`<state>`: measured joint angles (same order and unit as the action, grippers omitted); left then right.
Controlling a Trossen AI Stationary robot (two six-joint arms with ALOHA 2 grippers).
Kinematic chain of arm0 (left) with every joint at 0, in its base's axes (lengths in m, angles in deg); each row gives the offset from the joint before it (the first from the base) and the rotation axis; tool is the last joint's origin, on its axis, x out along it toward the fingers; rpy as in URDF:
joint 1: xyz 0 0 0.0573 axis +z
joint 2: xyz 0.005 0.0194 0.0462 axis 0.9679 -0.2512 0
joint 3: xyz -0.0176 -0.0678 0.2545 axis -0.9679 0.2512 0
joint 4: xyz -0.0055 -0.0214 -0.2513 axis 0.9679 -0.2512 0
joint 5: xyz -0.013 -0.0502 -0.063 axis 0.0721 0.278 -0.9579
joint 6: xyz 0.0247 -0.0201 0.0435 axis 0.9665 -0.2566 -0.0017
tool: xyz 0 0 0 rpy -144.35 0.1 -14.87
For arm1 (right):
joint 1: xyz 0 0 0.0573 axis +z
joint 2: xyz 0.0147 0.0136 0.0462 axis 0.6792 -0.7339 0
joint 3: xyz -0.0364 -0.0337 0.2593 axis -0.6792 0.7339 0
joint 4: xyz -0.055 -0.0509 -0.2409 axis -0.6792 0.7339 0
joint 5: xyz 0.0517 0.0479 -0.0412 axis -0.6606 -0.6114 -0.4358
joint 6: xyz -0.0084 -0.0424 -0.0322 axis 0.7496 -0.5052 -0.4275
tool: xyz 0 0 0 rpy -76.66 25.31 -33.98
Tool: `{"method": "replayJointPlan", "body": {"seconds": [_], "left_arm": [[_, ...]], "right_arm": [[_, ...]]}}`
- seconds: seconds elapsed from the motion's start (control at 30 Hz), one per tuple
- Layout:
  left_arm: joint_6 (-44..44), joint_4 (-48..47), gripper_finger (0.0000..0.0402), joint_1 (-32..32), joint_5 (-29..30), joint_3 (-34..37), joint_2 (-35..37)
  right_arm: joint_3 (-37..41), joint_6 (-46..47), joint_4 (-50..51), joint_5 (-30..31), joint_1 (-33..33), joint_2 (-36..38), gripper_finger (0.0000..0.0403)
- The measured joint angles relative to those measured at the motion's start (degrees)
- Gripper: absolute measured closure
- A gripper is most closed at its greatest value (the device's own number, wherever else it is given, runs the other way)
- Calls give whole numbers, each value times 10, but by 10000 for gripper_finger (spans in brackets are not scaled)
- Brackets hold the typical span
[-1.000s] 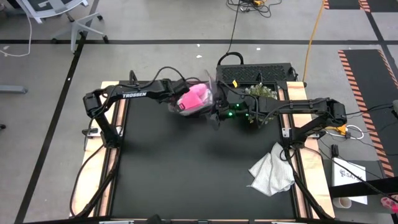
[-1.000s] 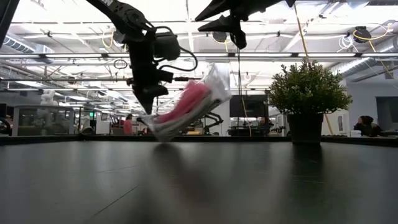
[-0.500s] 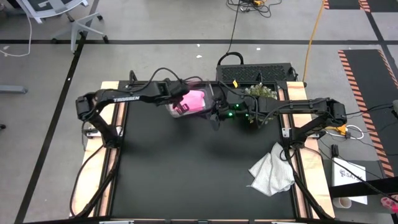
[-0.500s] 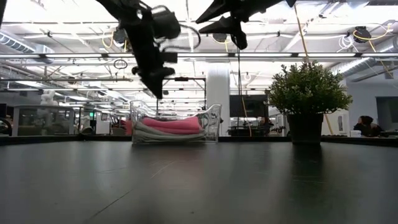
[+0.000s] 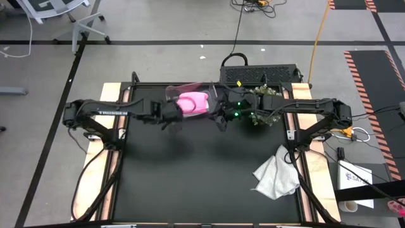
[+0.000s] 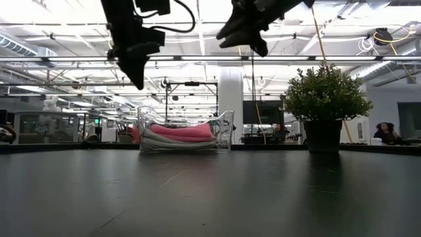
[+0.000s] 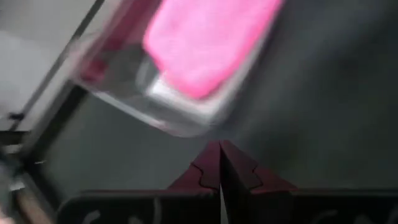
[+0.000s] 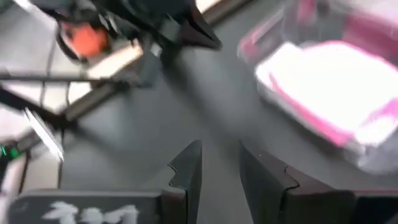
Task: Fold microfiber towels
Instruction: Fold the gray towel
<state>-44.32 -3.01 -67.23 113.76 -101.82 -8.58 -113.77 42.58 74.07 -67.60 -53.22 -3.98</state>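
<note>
A clear plastic bin (image 6: 185, 135) stands flat on the table at its far middle. In it a folded pink microfiber towel (image 5: 192, 102) lies on pale folded ones (image 6: 172, 141). A white towel (image 5: 276, 177) lies crumpled at the table's right edge, beside the wooden border. My left gripper (image 6: 138, 80) hangs shut in the air to the left of the bin, with the bin (image 7: 177, 115) and pink towel (image 7: 208, 37) ahead of it. My right gripper (image 8: 219, 155) is open and empty, raised to the right of the bin, with the pink towel (image 8: 336, 87) ahead of it.
A potted plant (image 6: 327, 99) stands at the far right of the table, close behind the right arm (image 5: 297, 107). The black tabletop (image 5: 202, 171) between the bin and the near edge is bare. Wooden borders run along both sides.
The bin, which hung tilted off the table at my left gripper, has come down flat on the table at the far middle. My left gripper has risen and drawn away toward the table's left edge, still shut.
</note>
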Motion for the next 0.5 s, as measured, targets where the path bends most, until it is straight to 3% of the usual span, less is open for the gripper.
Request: {"method": "replayJointPlan", "body": {"seconds": [0.3,0.5], "left_arm": [[-216,25,401,-132,-35,162,54],[-288,38,401,-183,-48,191,71]], "right_arm": [[36,16,72,2,81,-15,316],[64,105,142,0,139,-18,352]]}}
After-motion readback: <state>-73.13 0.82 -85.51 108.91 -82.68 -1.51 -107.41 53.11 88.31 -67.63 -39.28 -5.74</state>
